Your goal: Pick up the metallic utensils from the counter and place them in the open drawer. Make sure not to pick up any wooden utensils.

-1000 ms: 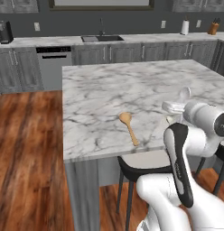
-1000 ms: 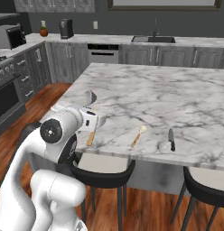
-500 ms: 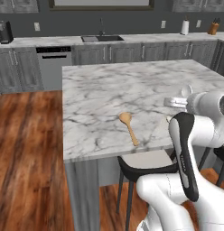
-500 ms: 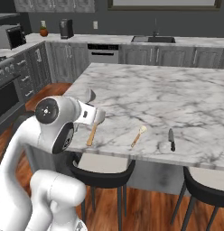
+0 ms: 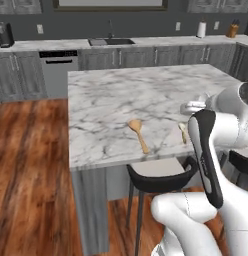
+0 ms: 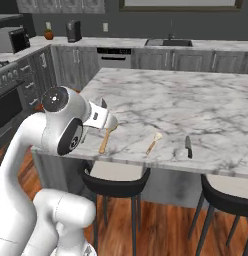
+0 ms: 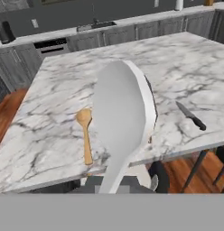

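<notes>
Moved: since a sec ago you've swung the wrist further right in the left base view & higher; spoons and knife on the slab haven't shifted.
Gripper [image 6: 112, 121]: you've got it clenched on a pale silvery spoon [image 7: 120, 118], bowl pointing away from the hand; fingertips themselves can't be made out.
Metal count: 2. Silvery spoon in the grip, lifted above the counter [image 6: 196, 100] near its front edge; black-handled knife [image 6: 188, 146] lying flat at the near right of the slab, also in hand view [image 7: 190, 115].
Wood count: 2. Large wooden spoon [image 5: 138, 133] near the front edge, bowl toward the far side; in hand view [image 7: 85, 131] it sits left of the silvery spoon. Smaller wooden spoon [image 6: 153, 143] lies between large spoon and knife, apart from both.
Arm pose: rises from the base, elbow bent, forearm reaching over the near edge of the counter; wrist above the slab top, hand looking across the slab toward the far worktop & sink [image 5: 112, 42].
Stools: 2 dark ones [image 6: 116, 182] tucked under the near edge.
</notes>
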Motion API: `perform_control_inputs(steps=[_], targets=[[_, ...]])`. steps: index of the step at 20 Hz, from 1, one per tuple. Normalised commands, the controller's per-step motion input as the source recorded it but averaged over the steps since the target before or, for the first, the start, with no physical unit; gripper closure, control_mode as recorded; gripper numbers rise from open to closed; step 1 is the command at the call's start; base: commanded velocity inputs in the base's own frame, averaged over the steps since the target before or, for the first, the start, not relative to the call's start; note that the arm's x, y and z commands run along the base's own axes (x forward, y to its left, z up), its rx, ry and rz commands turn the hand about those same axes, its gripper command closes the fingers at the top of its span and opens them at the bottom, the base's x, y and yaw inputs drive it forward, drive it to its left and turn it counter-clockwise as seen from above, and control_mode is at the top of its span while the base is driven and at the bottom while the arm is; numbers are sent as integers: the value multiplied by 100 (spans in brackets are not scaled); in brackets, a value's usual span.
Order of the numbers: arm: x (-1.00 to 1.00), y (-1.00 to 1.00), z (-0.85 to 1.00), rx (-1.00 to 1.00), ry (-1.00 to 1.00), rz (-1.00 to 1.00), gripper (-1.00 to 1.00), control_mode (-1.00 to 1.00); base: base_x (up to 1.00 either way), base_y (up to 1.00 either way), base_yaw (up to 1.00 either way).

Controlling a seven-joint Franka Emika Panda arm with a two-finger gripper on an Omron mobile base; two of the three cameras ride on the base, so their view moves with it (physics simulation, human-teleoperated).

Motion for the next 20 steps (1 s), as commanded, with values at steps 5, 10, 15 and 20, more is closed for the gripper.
perform_control_inputs(steps=[5,10,15,20], targets=[[0,0,0,0,0,0,100,100,-100,66,3],[0,0,0,0,0,0,100,100,-58,58,44],[0,0,0,0,0,0,100,100,3,12,70],[0,0,0,0,0,0,100,100,44,26,23]])
